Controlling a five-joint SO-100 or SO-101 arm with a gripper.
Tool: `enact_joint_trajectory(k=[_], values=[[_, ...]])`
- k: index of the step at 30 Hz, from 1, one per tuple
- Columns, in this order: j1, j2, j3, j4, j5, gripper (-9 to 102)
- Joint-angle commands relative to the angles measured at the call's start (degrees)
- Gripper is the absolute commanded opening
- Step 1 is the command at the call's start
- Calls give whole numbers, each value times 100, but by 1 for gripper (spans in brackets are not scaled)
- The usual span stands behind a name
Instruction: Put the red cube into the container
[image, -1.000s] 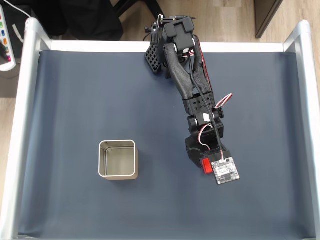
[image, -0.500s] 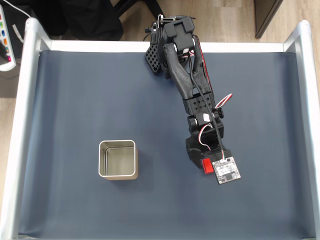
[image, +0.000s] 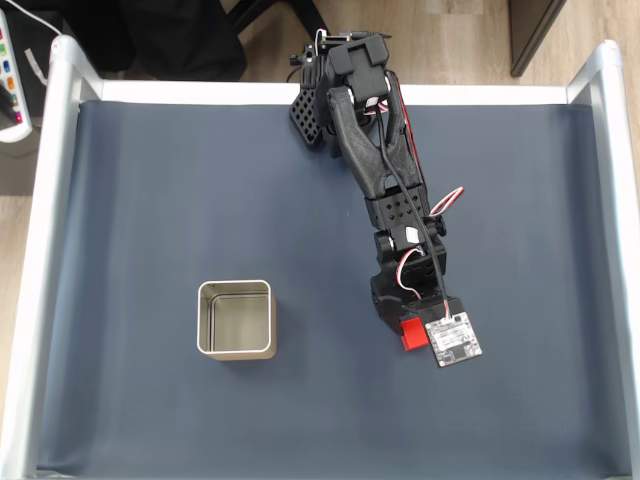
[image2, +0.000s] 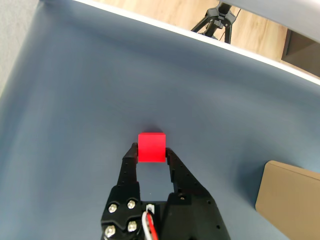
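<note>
The small bright red solid cube (image2: 151, 146) is seen in the wrist view pinched between the tips of the black two-finger gripper (image2: 151, 154), the jaws being drawn in to about the cube's own width and pressed against its two opposite sides; whether the cube is resting on the dark blue-grey mat (image: 150, 200) or is raised just clear of it cannot be told; in the fixed view the cube (image: 411, 333) is found right of the mat's middle, toward the near edge, half covered by the arm's small circuit board (image: 452, 341), with the gripper (image: 405, 330) above it; the square pale cream metal tin (image: 236, 319) with rounded corners is set upright on the mat left of centre, well apart from the cube, and its shiny silvery-grey inside is seen to be empty; the step in hand is judged to be the securing of the grasp before the carry; it would be done well if the squeeze were kept firm and even on the flat faces, since only the fingertips are engaged and a slip is possible; the cube should be raised straight up until it is higher than the tin's thin rim, carried across to the left in the fixed view, centred over the opening, and released only when it is low inside the walls, so that a bounce off the rim is avoided.
</note>
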Motion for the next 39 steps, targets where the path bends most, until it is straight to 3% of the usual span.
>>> enact_joint_trajectory(k=[1, 7, 16, 26, 33, 39], values=[[35, 70, -35, -79, 79, 6], [18, 185, -9, -35, 220, 0], [149, 923, 35, 352, 519, 0], [615, 2777, -9, 2030, 703, 0], [1705, 4245, -35, 3173, 264, 0], [3234, 5098, 114, 3577, -422, 0]])
